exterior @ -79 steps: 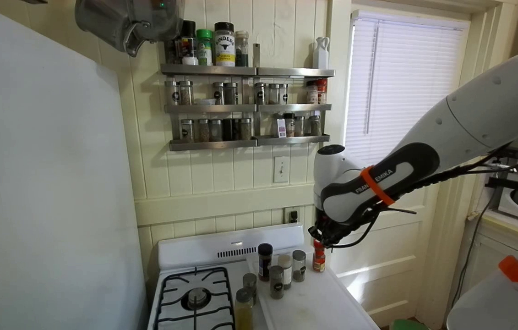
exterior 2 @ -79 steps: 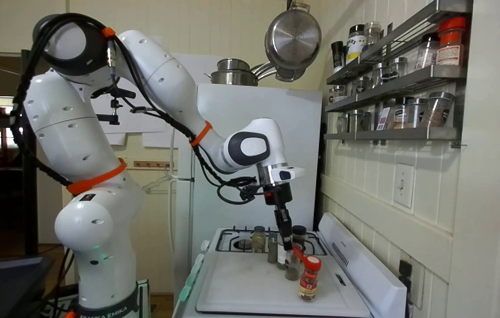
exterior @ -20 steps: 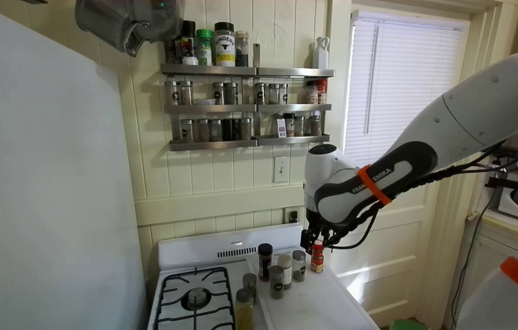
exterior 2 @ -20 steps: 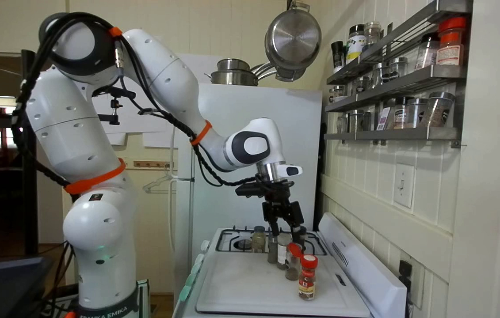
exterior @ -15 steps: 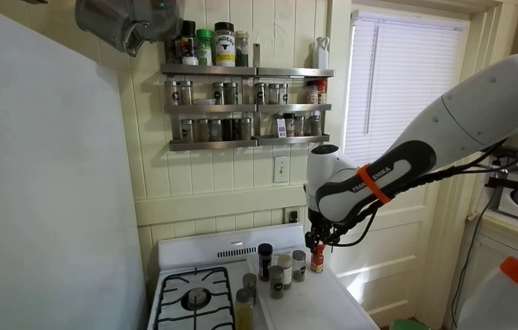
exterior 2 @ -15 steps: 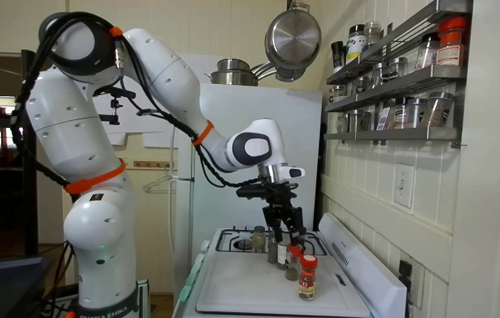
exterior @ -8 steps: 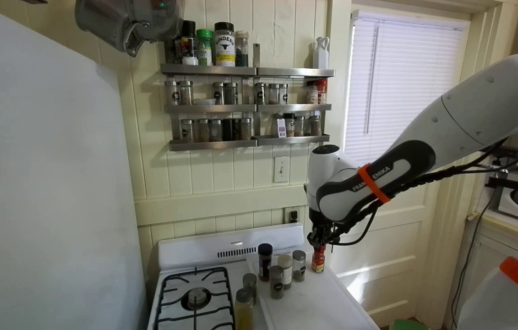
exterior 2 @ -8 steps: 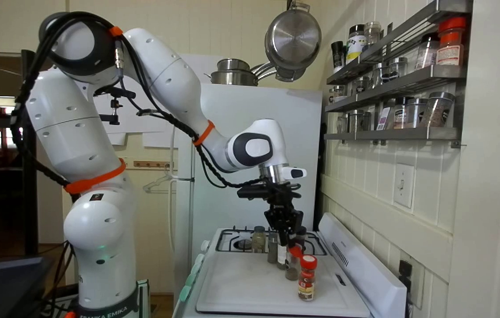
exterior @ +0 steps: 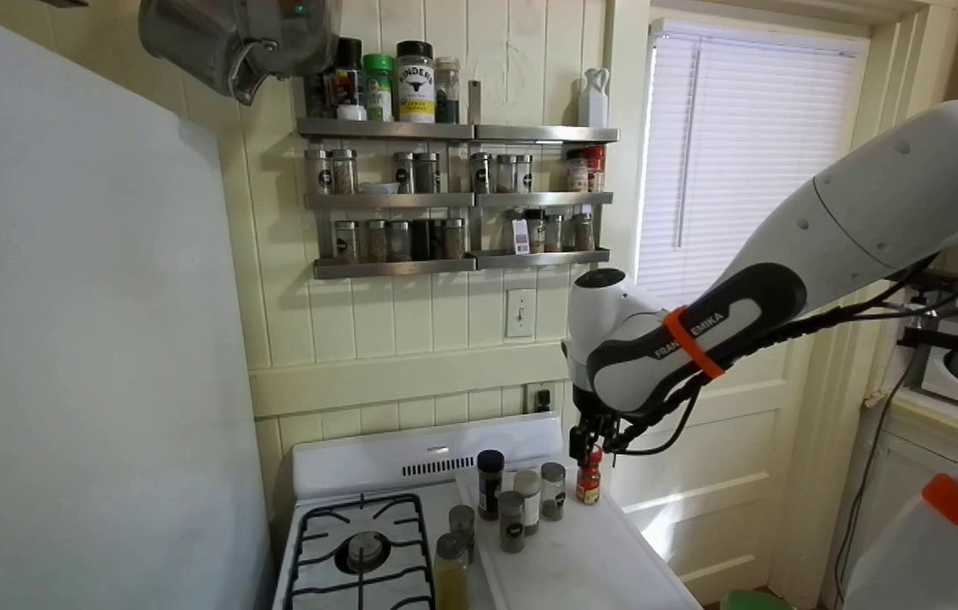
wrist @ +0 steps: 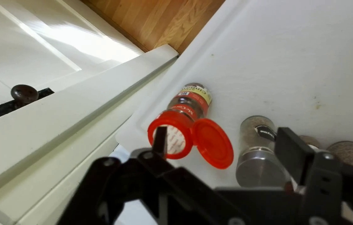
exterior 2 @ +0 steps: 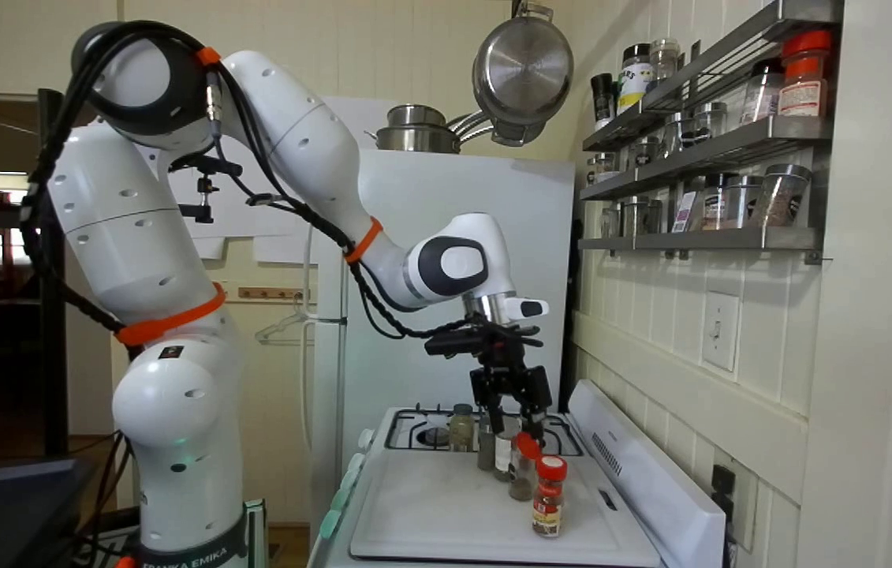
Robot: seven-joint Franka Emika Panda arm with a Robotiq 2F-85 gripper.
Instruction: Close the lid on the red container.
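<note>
In the wrist view, pt. of the white seal in the mouth of the red container, nr a corner of the surface, is covered by a fingertip of the gripper, & a jar is part. masked by the opp. finger. In an ext. view, the top of a glass btl is hidden behind the flip lid. In an ext. view, a yellow-filled btl & the burner grate, just off the surface's edge, are cut off at the bottom, & labels on lower-shelf jars are too small to be read.
</note>
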